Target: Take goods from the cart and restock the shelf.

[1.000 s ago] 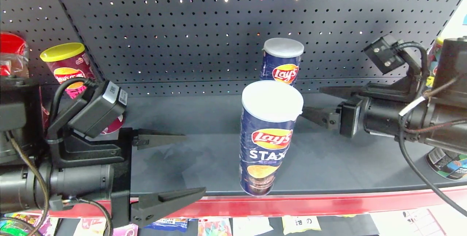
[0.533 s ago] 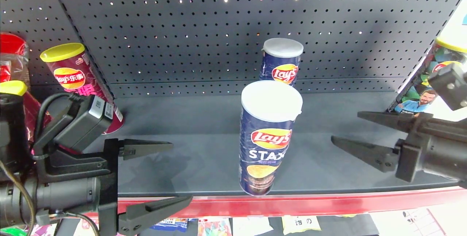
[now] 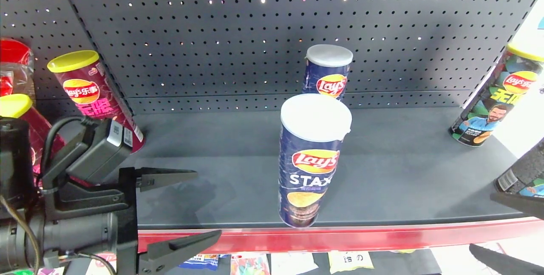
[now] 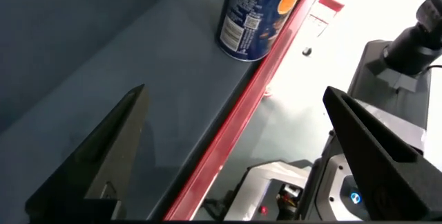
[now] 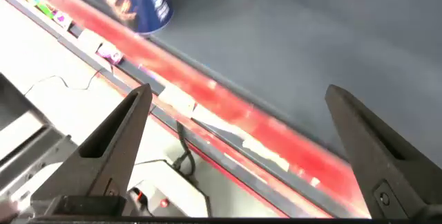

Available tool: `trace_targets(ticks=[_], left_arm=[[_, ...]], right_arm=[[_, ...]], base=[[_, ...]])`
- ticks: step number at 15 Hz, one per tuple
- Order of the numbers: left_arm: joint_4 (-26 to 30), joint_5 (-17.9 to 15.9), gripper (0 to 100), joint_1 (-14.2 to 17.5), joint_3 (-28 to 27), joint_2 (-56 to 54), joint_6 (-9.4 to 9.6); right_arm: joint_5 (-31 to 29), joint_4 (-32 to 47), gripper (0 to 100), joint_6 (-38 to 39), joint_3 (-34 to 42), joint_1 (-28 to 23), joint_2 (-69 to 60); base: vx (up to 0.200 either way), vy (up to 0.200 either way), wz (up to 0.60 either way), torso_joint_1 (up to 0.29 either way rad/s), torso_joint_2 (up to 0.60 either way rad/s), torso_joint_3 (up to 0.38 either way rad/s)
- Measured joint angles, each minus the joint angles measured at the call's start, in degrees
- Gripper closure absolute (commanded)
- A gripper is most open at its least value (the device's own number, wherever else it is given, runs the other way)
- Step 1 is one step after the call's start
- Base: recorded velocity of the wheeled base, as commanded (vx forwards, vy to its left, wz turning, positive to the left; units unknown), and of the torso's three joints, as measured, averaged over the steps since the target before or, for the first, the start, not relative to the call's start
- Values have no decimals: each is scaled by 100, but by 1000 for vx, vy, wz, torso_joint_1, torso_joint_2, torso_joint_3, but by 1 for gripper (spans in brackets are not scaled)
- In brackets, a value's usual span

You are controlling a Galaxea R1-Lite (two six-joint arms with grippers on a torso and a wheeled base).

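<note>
Hovering my left claw (image 3: 208,204) at the near left of the shelf (image 3: 382,173), I am holding its fingers wide apart with nothing between them. One finger is lying over the dark shelf floor and the other is hanging just out past the red front edge (image 3: 340,236). From my left wrist, the same claw (image 4: 235,91) is straddling that red front edge (image 4: 235,127), and the base of the blue can (image 4: 255,16) is showing beyond it.

I am carrying my right claw (image 3: 480,222) at the near right corner, low beside the shelf front. Its fingers are also spread and gripping nothing. From the right wrist, this claw (image 5: 238,89) is looking across the red front edge (image 5: 228,106) toward the blue can (image 5: 135,6).

The blue can (image 3: 312,160) is standing upright in the middle of the shelf, right at the near edge and well apart from both claws. A second blue can (image 3: 328,73) is standing directly behind it, close to the pegboard (image 3: 255,32). A magenta can (image 3: 91,92) with a yellow lid is standing at the far left, and a green can (image 3: 493,96) is standing at the far right.
</note>
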Motion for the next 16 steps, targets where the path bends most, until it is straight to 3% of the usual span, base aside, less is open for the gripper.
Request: trace_targets(ticks=[2, 6, 12, 16], left_arm=[[2, 232, 0, -2, 15, 79, 4], [-9, 380, 0, -69, -7, 300, 66], [-4, 791, 0, -350, -334, 1102, 660], [9, 867, 0, -527, -822, 1687, 707]], right_arm=[[-52, 60, 0, 5, 204, -4, -408], [-273, 613, 0, 5, 578, -30, -1243], [-514, 739, 0, 115, 735, -245, -1827], [-525, 723, 0, 115, 746, -256, -1893]], base=[[0, 0, 0, 0, 0, 0], [0, 0, 0, 0, 0, 0], [0, 0, 0, 0, 0, 0], [0, 0, 0, 0, 0, 0]])
